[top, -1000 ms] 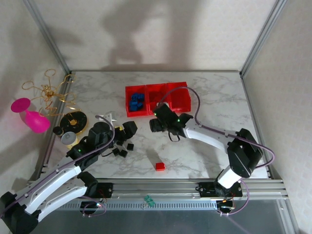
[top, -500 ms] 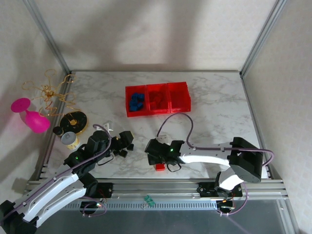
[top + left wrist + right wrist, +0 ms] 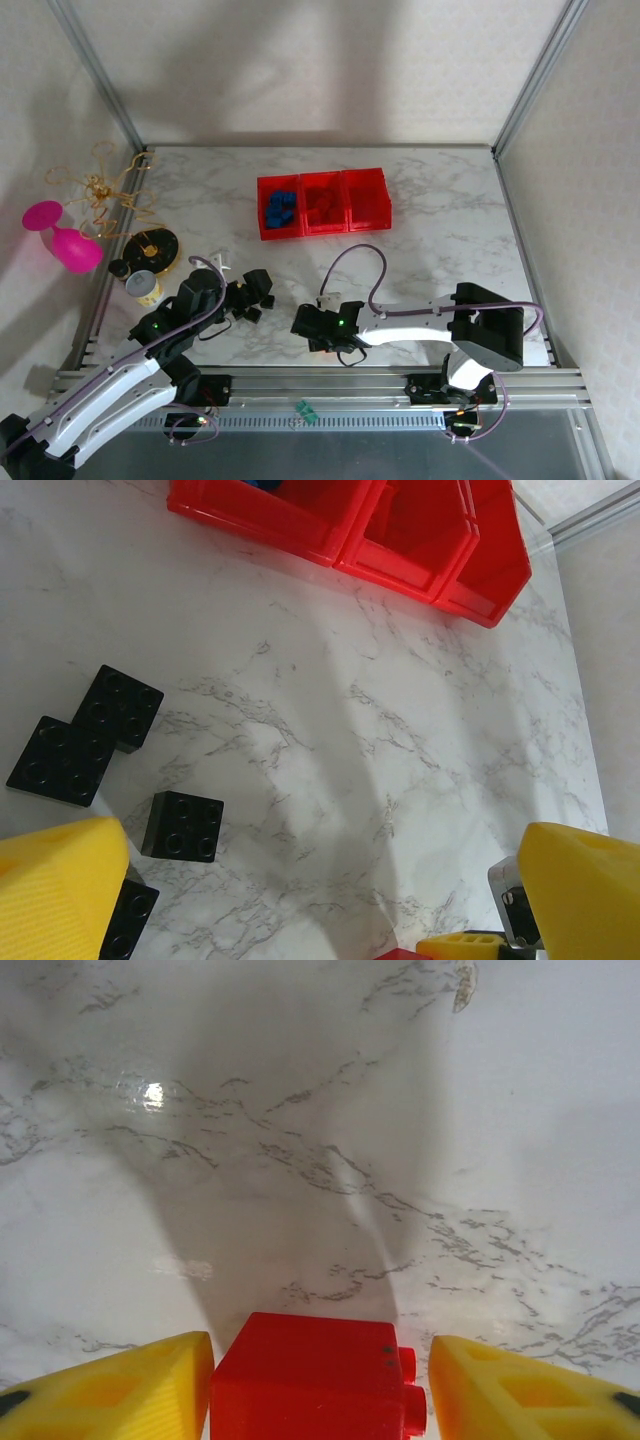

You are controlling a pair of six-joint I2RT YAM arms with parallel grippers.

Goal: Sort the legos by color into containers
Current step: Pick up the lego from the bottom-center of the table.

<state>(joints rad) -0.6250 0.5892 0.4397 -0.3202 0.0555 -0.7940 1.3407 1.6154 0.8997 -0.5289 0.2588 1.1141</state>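
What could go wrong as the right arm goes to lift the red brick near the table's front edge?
1. The right gripper straddles the red brick, whose studs face one side; an uneven pinch might twist or drop it.
2. The left gripper hangs open close by, above the black bricks; the arms might bump when the right one swings toward the bins.

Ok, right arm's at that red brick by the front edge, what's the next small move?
Probably close the right gripper fully on the red brick before lifting: it sits on the table between the fingers, with a sliver of gap on one side.
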